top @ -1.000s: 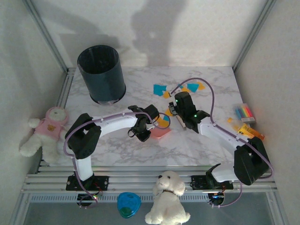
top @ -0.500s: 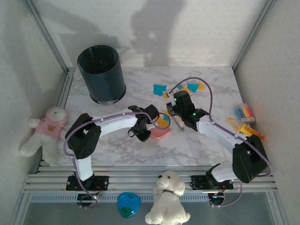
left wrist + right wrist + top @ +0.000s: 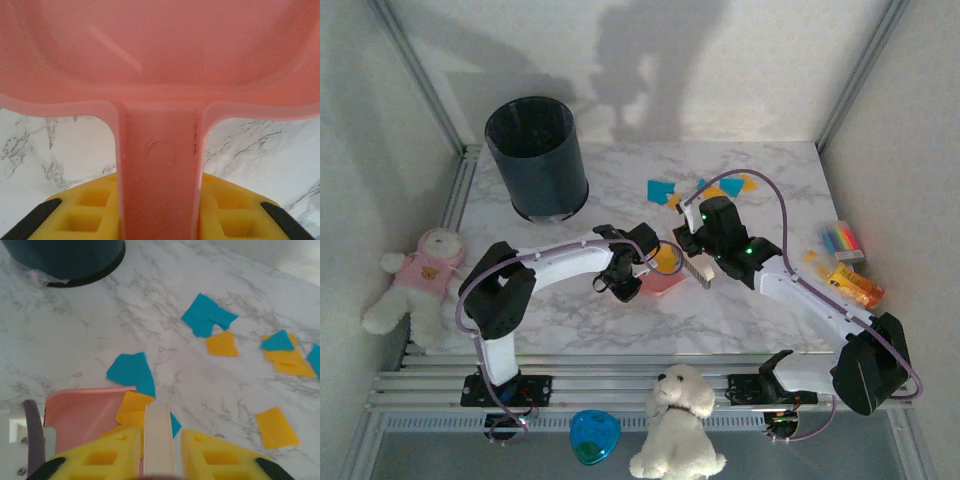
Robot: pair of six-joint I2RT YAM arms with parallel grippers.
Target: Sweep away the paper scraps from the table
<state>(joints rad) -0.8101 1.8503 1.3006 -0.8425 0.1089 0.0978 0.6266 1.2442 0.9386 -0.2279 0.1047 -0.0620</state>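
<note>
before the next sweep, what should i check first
1. Left pincer shut on the dustpan handle: ok.
2. Right pincer shut on the brush: ok.
3. Dustpan mouth facing the brush, scraps at its edge: ok.
4. Paper scraps all gathered: not ok, several lie spread farther out on the table.
5. Dustpan lip flat on the table: cannot tell.
6. Bin upright: ok.
</note>
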